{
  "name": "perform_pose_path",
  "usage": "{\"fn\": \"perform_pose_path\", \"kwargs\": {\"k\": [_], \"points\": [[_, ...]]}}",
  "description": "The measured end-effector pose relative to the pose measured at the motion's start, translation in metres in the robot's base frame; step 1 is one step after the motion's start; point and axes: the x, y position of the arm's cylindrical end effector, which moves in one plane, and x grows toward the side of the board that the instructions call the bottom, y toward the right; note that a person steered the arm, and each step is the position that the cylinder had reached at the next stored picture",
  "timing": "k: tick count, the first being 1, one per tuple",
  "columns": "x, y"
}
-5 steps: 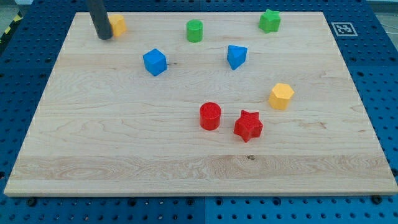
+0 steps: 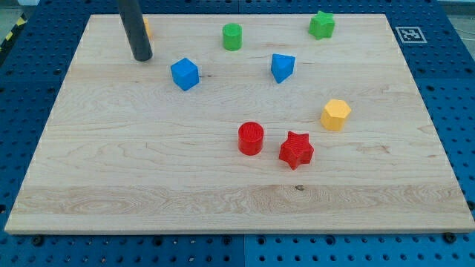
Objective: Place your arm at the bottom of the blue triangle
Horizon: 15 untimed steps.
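The blue triangle (image 2: 282,67) lies on the wooden board (image 2: 148,170) right of centre near the view's top. My tip (image 2: 142,56) is far to its left, at the upper left of the board. It stands just left and above the blue cube (image 2: 185,74). The rod hides most of an orange block (image 2: 147,28) behind it.
A green cylinder (image 2: 232,36) and a green star (image 2: 321,24) sit along the top edge. A yellow hexagonal block (image 2: 335,114) lies at the right. A red cylinder (image 2: 251,139) and a red star (image 2: 296,150) sit near the middle.
My tip has moved to the view's right and downward, from beside the orange block toward the blue cube. The blocks have not moved.
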Motion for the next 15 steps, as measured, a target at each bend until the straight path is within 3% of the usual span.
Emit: {"fn": "perform_pose_path", "kwargs": {"k": [4, 6, 7, 10, 15], "points": [[-0.062, 0.044], [-0.069, 0.068], [-0.040, 0.076], [-0.016, 0.115], [0.097, 0.200]]}}
